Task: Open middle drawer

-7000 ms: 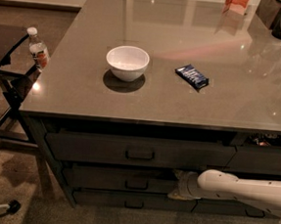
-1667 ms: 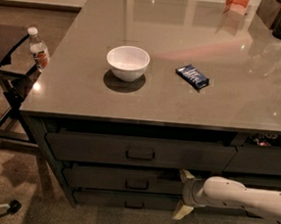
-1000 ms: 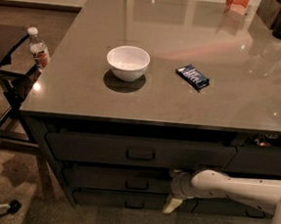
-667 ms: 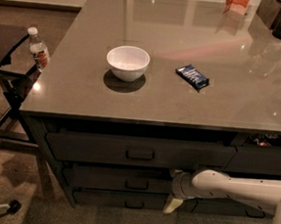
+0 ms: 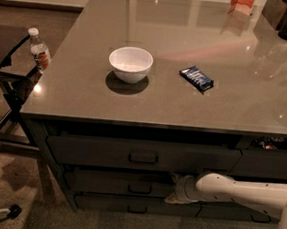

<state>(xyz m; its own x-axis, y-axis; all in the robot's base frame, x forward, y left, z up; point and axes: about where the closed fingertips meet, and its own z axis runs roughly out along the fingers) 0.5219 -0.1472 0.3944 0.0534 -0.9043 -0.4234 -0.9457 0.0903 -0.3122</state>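
Pincer (image 5: 173, 189) low against the cabinet front, its grip you cannot tell; middle drawer (image 5: 105, 182) lies shut, loop handle (image 5: 139, 188) just to its left, so your hooking and pulling remain.

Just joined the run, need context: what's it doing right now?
The robot's arm reaches in from the right at drawer height. Its gripper sits against the front of the middle drawer, just right of the handle and not on it. The drawer does not look pulled out yet. On the counter a bowl and a blue packet sit untouched.
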